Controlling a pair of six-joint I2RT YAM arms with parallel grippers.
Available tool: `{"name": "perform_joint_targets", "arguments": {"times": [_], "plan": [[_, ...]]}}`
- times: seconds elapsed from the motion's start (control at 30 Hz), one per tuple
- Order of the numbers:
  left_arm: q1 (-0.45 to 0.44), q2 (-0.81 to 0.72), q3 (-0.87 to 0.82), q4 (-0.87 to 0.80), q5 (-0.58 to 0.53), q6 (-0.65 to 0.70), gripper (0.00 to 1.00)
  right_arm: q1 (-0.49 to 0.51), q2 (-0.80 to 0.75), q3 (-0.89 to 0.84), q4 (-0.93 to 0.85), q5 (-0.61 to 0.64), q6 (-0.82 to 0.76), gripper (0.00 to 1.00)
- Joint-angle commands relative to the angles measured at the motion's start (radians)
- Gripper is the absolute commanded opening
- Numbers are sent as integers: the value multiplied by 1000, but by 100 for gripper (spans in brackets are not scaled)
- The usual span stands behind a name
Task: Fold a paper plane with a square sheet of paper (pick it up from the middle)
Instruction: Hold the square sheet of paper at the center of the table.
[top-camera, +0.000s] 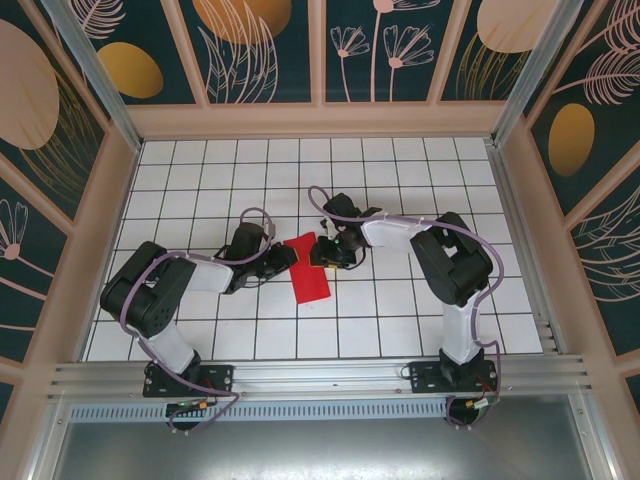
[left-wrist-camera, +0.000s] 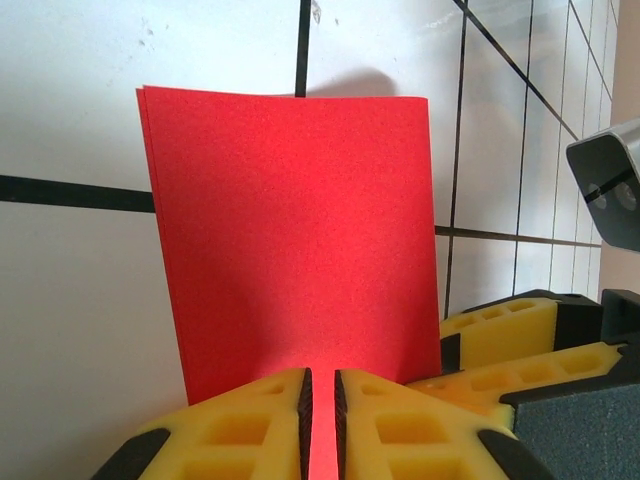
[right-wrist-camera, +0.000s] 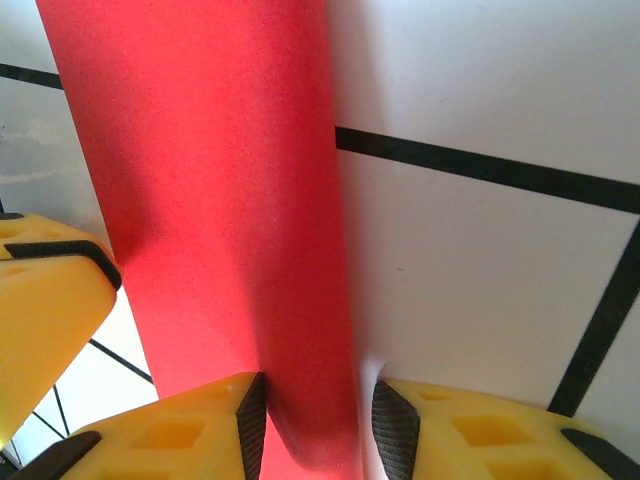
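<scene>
High rear overview; close wrist views; red paper (top-camera: 310, 274) common to all

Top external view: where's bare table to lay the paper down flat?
Free: far rows of the table by the back wall, and the near strip between the left arm and right arm bases. Crowded: the centre, where both meet at the red paper.

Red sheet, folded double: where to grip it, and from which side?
Best bet: the square sheet of paper by the middle of its edge nearest the left gripper, coming in low from that side. It is folded double and lies nearly flat on the table, so only an edge offers a bite, and a mid-edge grip catches both layers evenly.
</scene>
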Motion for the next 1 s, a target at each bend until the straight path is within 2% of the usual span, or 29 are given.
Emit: {"name": "perform_joint_targets", "arguments": {"times": [0.0,0.23,0.5,0.67,0.87,0.97], "plan": [[-8,38,30,-45,-16,11,17,43,186,-73,45,118,-33,41],[-11,52,59,-123,-52,27,13,43,177,-70,43,118,-30,41],[-14,61,56,-199,-105,34,0,46,80,-59,56,98,-5,41],[-14,69,59,-239,-131,43,0,46,-75,-36,50,160,37,44],[-14,65,59,-257,-141,59,0,46,-238,-75,63,331,83,45],[-14,68,56,-257,-146,61,0,47,-281,-88,107,324,94,44]]}}
